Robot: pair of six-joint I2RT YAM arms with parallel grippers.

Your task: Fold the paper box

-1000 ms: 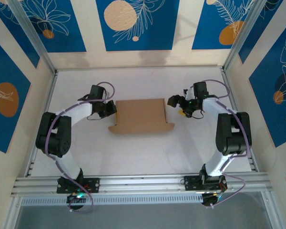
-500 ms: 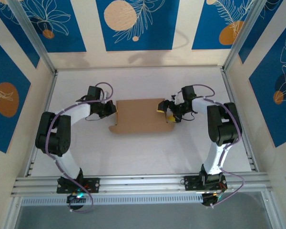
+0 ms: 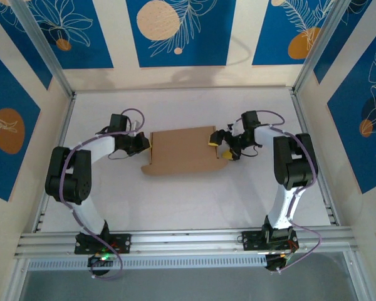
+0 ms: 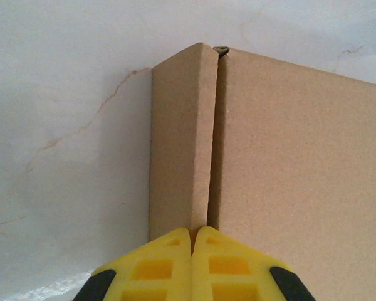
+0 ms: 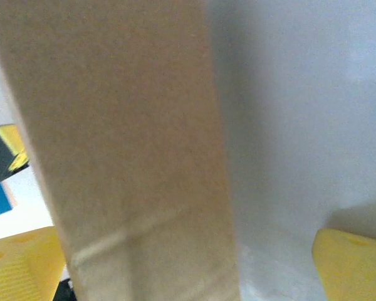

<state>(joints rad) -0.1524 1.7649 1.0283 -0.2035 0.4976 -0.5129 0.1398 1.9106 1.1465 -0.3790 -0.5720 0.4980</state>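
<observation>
White table (image 3: 175, 194), blue floral wall panels (image 3: 178, 31), aluminium rail (image 3: 188, 241)

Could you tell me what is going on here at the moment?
Two robot arms are folding a paper box on the table. The left gripper is shut, its tips at the crease of the raised left side flap. The right gripper is open at the box's right end, with a cardboard flap standing between its fingers, not yet clamped.

From the right wrist the paper box (image 5: 125, 150) is blurred and cut off at top and bottom; from the left wrist it is cropped, and the left gripper (image 4: 192, 235) is cut off below.
</observation>
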